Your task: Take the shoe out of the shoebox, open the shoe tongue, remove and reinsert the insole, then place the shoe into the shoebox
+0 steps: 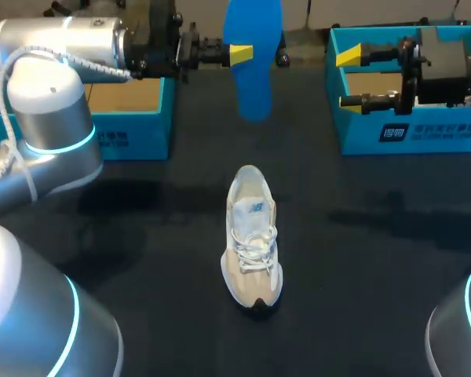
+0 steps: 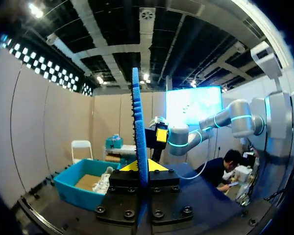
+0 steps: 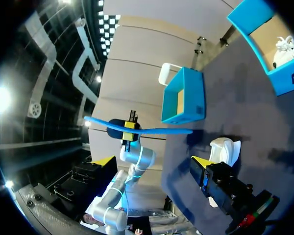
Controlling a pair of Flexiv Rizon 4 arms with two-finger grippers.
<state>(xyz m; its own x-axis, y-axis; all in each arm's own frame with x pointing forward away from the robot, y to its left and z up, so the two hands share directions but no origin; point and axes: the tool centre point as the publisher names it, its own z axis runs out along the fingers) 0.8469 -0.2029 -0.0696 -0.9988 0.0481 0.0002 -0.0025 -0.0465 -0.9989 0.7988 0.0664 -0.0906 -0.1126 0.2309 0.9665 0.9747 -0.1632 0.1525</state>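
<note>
The shoe (image 1: 251,236) stands upright on the dark table (image 1: 141,236) at the centre of the head view, toe toward the lower edge, outside both boxes. It looks light, with a soft upper and a firmer sole, so the heel collar or the sides seem the best places to take hold. Beyond it, at top centre, the left gripper (image 1: 243,53) pinches the blue insole (image 1: 253,63), which hangs on edge. The insole looks thin, light and bendy, so it will likely flex if pushed. At upper right the right gripper (image 1: 349,78) hovers over the right shoebox (image 1: 408,133), fingers spread and empty. The left shoebox (image 1: 129,118) sits at upper left. Both wrist views show the insole (image 2: 137,127) edge-on between the fingers. Only the wrist views show a second white shoe (image 3: 284,49) in the right shoebox.
</note>
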